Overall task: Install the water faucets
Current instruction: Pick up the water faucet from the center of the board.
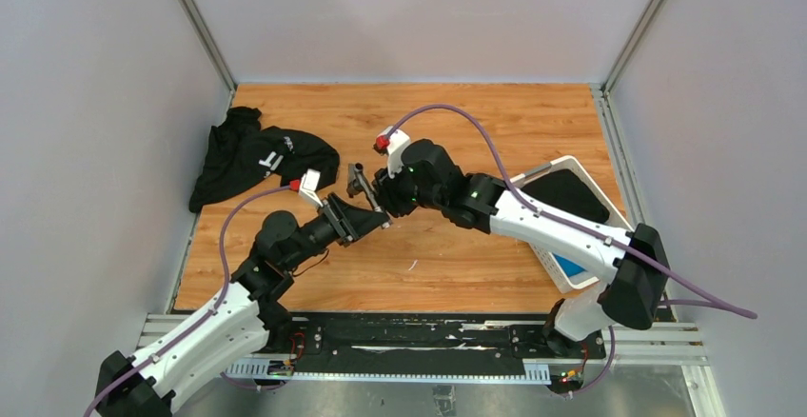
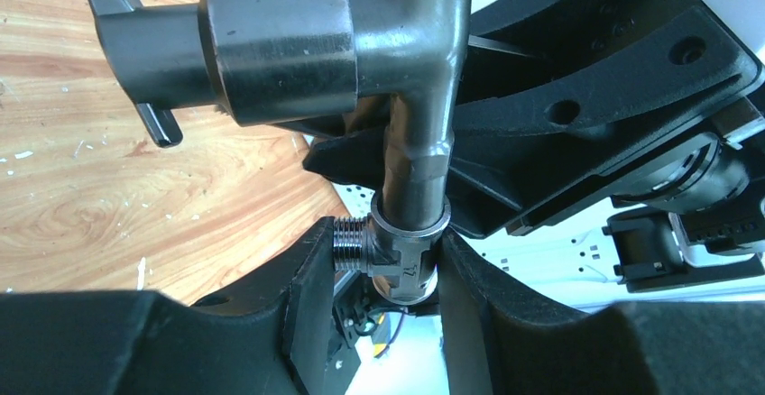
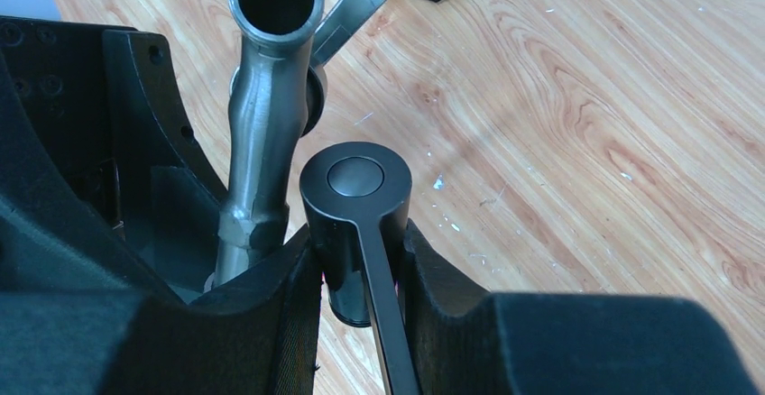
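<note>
Above the middle of the desk [image 1: 495, 122], the left hand [image 2: 388, 278] is clenched on a small tee fitting [image 2: 354, 246] at the foot of a dark-grey faucet [image 2: 415, 43]. The right hand [image 3: 358, 278] grasps a black lever-topped cylinder [image 3: 354, 179]. The pipe sits in the fitting's collar, so joining looks underway. Whether it is tight cannot be told.

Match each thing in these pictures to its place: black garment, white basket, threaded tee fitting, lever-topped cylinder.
Things:
1. black garment
2. white basket
3. threaded tee fitting
4. lever-topped cylinder

Places:
a. clamped in the right gripper
b. far left part of the table
c. right edge of the table
d. clamped in the left gripper

Pairs: 1-b; 2-c; 3-d; 4-a
</note>
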{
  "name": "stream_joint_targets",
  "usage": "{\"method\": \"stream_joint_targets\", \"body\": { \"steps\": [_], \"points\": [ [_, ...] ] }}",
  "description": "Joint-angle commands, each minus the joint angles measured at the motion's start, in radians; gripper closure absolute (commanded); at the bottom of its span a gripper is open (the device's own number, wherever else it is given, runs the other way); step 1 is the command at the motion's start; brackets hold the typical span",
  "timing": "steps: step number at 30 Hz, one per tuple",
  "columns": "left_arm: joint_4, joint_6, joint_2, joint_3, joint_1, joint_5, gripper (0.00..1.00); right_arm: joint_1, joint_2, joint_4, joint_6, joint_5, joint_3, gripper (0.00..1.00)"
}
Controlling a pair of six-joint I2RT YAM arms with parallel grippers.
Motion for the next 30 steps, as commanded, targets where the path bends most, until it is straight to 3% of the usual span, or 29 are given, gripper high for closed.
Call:
{"method": "stream_joint_targets", "body": {
  "steps": [1,6,15,20,27,30],
  "points": [
    [0.071,-0.034,-0.063,-0.025,0.007,-0.040,1.00,0.032,-0.076,0.014,-0.012,0.175,0.011,1.00],
    [0.031,-0.043,-0.094,-0.019,0.017,-0.052,1.00,0.027,-0.226,0.128,-0.089,0.258,-0.115,1.00],
    [0.088,-0.118,-0.019,-0.008,0.122,-0.016,1.00,0.053,-0.619,0.738,-0.441,0.150,-0.661,1.00],
    [0.260,-0.247,0.079,-0.008,0.223,0.063,1.00,0.187,-0.608,0.741,-0.678,0.285,-0.667,1.00],
    [0.163,-0.297,0.043,0.056,0.253,0.037,1.00,0.345,-0.467,0.835,-0.860,0.525,-0.605,1.00],
    [0.121,-0.329,0.009,0.072,0.255,0.025,1.00,0.399,-0.418,1.086,-1.046,0.555,-0.671,1.00]
  ]
}}
